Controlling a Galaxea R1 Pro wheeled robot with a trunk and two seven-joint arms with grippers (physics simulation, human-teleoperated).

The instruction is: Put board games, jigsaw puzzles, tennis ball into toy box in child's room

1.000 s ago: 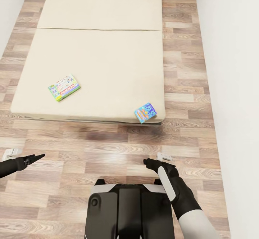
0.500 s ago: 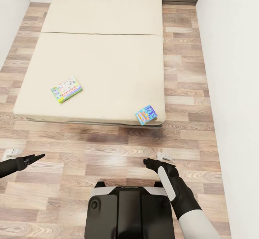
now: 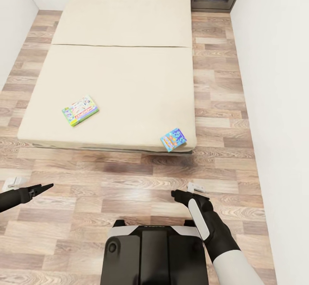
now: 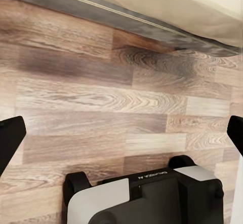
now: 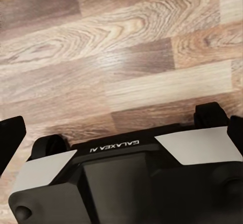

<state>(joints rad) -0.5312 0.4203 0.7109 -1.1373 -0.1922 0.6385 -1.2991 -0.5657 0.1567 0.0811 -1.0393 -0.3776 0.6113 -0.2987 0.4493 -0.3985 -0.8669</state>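
Fingers on both sides are spread wide and carry nothing: my left gripper and right gripper hang over the wood-plank floor, short of the low beige bed. Two flat colourful board-game boxes lie on the mattress, untouched: the green-edged one towards my left, well in from the edge, and the smaller blue one at the near corner ahead of my right arm. I judge the bed pickups not yet begun; I would take the blue box first.
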